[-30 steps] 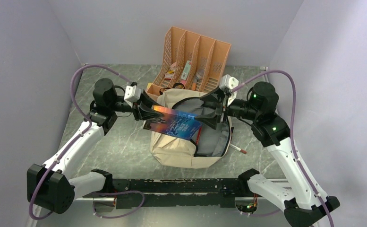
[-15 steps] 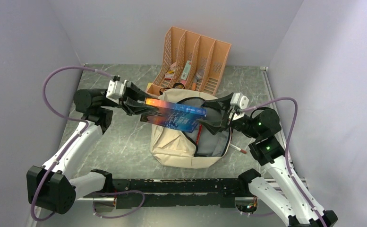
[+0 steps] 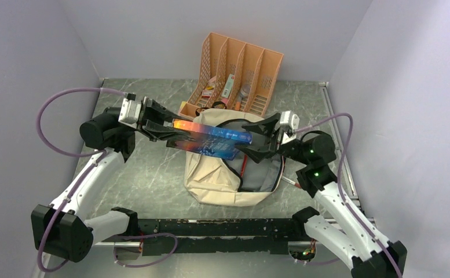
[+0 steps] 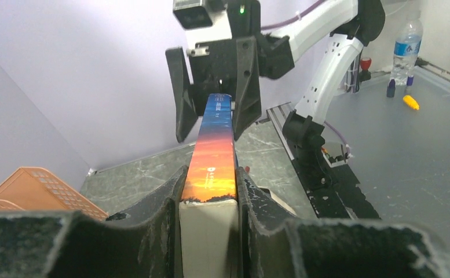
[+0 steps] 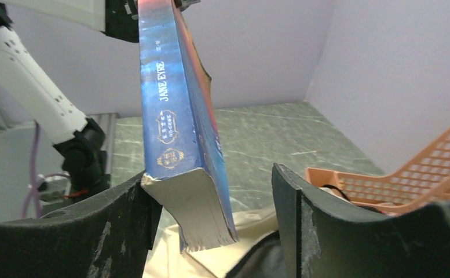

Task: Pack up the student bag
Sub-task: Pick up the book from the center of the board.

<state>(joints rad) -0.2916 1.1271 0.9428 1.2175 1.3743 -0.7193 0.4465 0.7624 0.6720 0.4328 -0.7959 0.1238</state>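
My left gripper [image 3: 173, 133] is clamped on one end of a paperback book [image 3: 213, 139], both fingers pressed flat against its covers. I hold it spine-up in the air, stretched across from left to right above the far part of the student bag [image 3: 211, 182].

My right gripper [image 5: 211, 174] stands wide around the book's other end. One finger [image 5: 124, 226] touches the lower corner of the cover, and the other is clearly apart from it, so this hand has no grip.

The student bag lies on the tabletop [image 3: 153, 168] about midway between the side edges, closer to the near edge. Its zipper is open and the grey lining shows.

An orange file organizer [image 3: 240, 69] stands at the far edge just behind the bag. A pen [image 3: 292, 183] lies just beside the bag's right side.
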